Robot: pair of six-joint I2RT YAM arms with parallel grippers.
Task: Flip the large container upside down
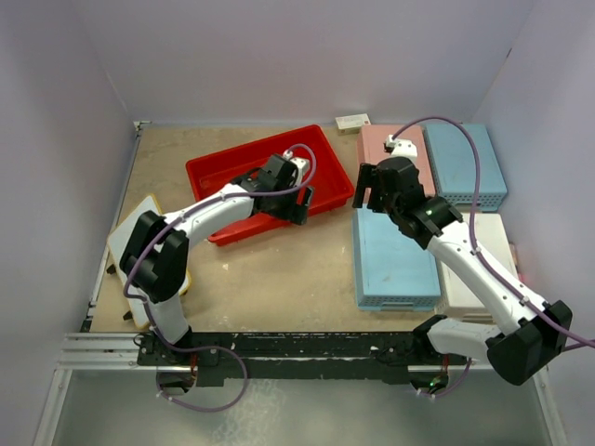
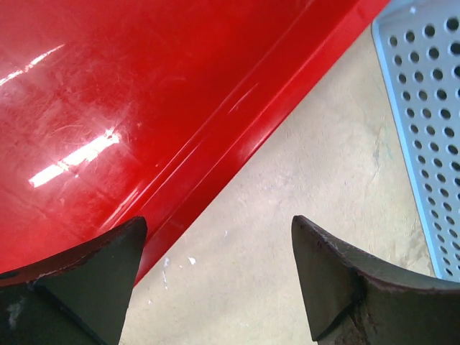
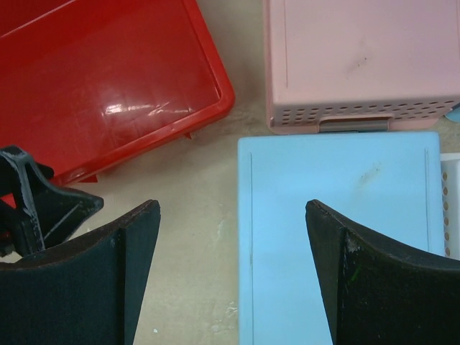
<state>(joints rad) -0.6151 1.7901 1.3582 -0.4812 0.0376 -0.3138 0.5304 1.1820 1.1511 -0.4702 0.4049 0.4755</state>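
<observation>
Wooden tabletop (image 1: 279,279) under upright large container (image 1: 223,172)

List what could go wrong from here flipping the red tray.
1. The left hand is open across the glossy rim of the red tray; a one-wall pinch may slip as it tips.
2. The light-blue basket and pink basket lie close by the tray's corner; the swinging tray could hit or land on them.
3. The right hand, open, hangs near that corner and the left hand; the arms may clash.
</observation>
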